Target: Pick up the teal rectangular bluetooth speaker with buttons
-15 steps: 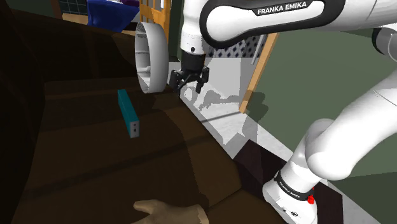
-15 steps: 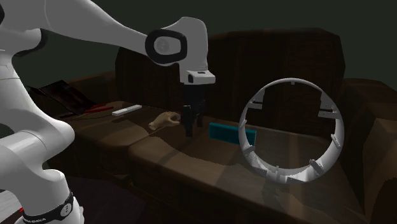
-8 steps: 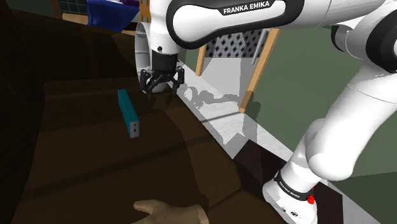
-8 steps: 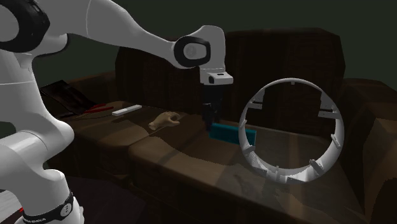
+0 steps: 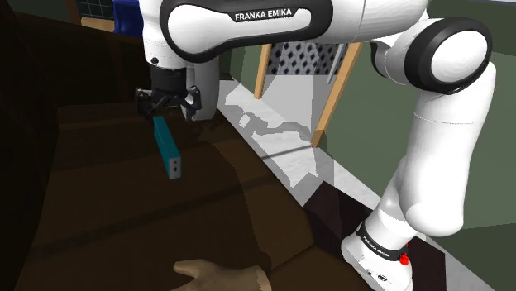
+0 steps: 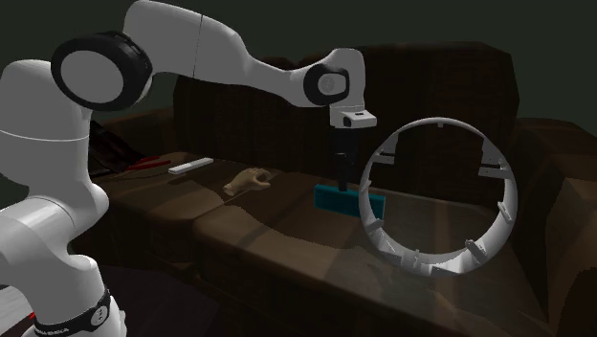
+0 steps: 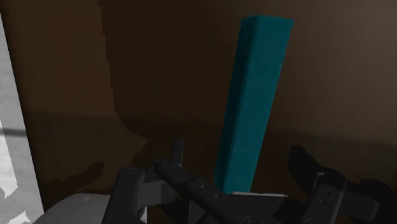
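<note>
Now | black two-finger gripper (image 5: 168, 109) is hovering, fingers apart, astride teal rectangular speaker's (image 5: 167, 149) far end | risk: off-centre pinching probably tipping it onto dark brown sofa cushion (image 5: 124, 223).

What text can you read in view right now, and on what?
"FRANKA EMIKA": white letters on the arm's dark band, shoulder view.
Lettering on the base ring: too small to read.
Speaker: no readable marking.
</note>
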Motion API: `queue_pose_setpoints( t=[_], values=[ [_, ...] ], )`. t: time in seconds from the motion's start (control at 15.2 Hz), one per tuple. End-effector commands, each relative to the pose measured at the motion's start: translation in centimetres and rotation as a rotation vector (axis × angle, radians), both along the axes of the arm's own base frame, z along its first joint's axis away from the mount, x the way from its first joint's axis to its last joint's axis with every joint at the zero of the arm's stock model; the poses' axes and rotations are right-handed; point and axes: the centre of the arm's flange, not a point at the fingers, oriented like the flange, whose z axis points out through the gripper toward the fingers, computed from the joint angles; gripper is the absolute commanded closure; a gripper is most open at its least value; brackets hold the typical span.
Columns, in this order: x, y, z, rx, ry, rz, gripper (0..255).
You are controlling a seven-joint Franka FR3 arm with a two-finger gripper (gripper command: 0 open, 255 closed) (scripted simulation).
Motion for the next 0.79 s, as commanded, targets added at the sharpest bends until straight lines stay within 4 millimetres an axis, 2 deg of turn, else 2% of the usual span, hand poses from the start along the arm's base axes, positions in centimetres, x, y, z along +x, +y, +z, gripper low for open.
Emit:
queue_pose_setpoints(
  t=[0.0,0.46,0.59,0.66,0.73],
  values=[
    [1.3,1.2,-0.3,0.003,-0.005,-0.009,0],
    [1.3,1.2,-4.3,0.003,-0.005,-0.009,0],
    [1.3,1.2,-4.3,0.003,-0.005,-0.009,0],
    [1.3,1.1,-4.3,0.003,-0.005,-0.009,255],
    [1.2,1.1,-4.3,0.003,-0.005,-0.009,255]
  ],
)
